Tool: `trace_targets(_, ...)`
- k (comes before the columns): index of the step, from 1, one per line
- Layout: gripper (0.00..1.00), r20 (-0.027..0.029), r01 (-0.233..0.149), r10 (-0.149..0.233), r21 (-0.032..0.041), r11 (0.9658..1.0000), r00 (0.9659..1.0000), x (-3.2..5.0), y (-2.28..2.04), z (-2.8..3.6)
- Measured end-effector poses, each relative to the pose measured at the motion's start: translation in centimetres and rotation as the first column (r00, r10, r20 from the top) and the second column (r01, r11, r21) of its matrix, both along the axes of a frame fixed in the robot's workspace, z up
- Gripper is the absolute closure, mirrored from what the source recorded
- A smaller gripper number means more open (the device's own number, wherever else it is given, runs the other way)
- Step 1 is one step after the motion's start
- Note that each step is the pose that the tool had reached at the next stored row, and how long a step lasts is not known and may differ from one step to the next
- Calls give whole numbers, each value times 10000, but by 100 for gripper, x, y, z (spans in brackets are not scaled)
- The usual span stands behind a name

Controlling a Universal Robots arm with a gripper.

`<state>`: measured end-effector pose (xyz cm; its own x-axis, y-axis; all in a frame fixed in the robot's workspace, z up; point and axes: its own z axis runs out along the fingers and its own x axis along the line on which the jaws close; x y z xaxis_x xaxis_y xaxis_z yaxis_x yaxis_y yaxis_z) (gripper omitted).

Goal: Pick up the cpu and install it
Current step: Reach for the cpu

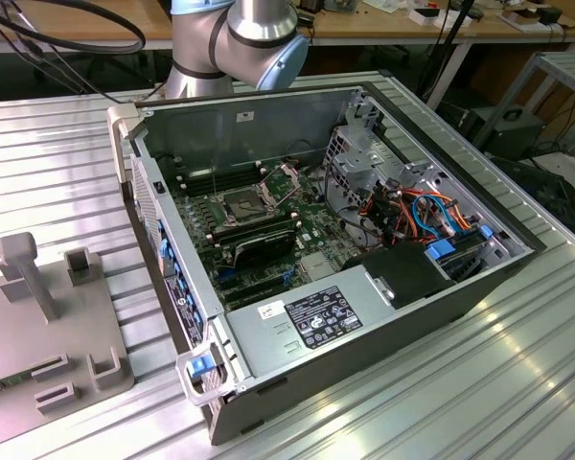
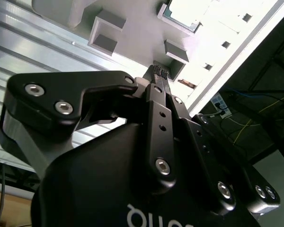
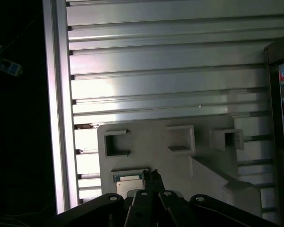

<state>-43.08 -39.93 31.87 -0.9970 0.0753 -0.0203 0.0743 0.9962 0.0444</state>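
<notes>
1. Above a flat pale-grey plastic fixture plate [image 3: 180, 165], the black two-fingered claw [image 2: 159, 71] hangs with its fingers drawn narrow. The tips are together and nothing is held between them.
2. Just beside those tips in the first wrist view lies the small square silver-topped cpu [image 3: 128, 183]. It sits in a shallow recess of the fixture plate, among raised square pockets.
3. By my reading the task is barely begun: the cpu is in its recess, not yet grasped or lifted.
4. An open grey metal computer case [image 1: 249, 125] lies on its side, to the exterior view's right of the plate. The square black socket [image 1: 243, 203] on its green motherboard [image 1: 311, 216] looks unfilled, so the grasp, the carry and the seating all seem left to do.
5. Plate and case both rest on a ribbed aluminium counter [image 1: 57, 163]. The silver-and-blue robot arm [image 1: 254, 34] rises behind the case.
6. Beyond the counter, black cables [image 1: 67, 29] loop at the back and a metal rack [image 1: 565, 72] stands at the exterior view's right.
</notes>
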Motion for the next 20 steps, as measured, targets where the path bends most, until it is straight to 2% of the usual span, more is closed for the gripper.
trace_targets(6,89,0,1,-1,0,10000,10000,-41,-18,-6)
trace_targets(12,89,0,0,0,1,10000,10000,-80,-54,-13)
trace_targets(20,89,0,0,0,0,10000,10000,-120,-73,-18)
